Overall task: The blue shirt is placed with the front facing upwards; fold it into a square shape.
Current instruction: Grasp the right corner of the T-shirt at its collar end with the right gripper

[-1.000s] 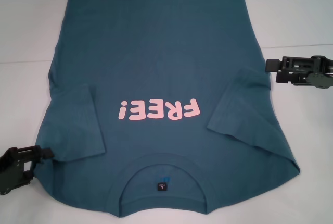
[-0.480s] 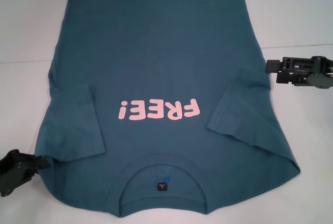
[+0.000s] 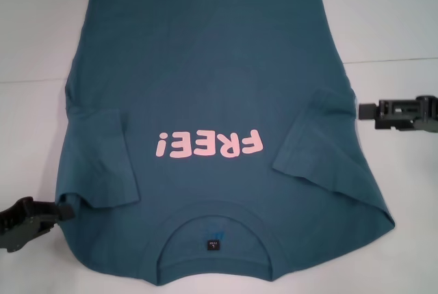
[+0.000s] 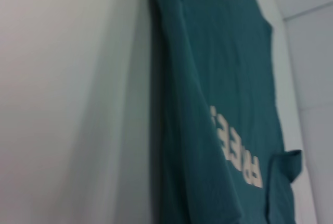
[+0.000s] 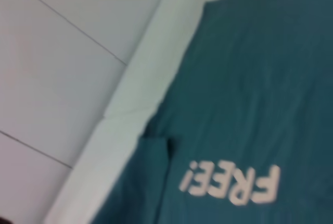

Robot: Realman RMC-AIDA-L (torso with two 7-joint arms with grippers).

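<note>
My left tool [image 3: 60, 210] sits low at the near left edge of the blue shirt [image 3: 212, 68], its tips pressed together on the cloth just below the folded-in left sleeve [image 3: 102, 161], pinching the shirt's side edge where a small ridge of fabric rises against the fingers. From that tool the shirt spreads away to the right and forward across the white tabletop [image 3: 31, 48], front side up, with the pink "FREE!" print [image 3: 209, 145] lying past the sleeve toward the middle, its letters upside down to me. Nearer to me than the print, the round ribbed collar [image 3: 215, 229] curves around a small dark neck label [image 3: 214, 245], and the hem lies at the far end of the tabletop. Both short sleeves are turned inward over the chest; the right sleeve [image 3: 321, 140] lies at an angle beside the end of the print. My right tool [image 3: 366, 111] hovers out over bare tabletop just off the shirt's right edge, level with that right sleeve and not touching the cloth; its tips point toward the shirt, and I cannot tell whether they are spread or closed. From my left wrist I see the shirt's long side edge [image 4: 161, 104] against the tabletop, and from my right wrist the print [image 5: 231, 182] with a sleeve corner beside it.
</note>
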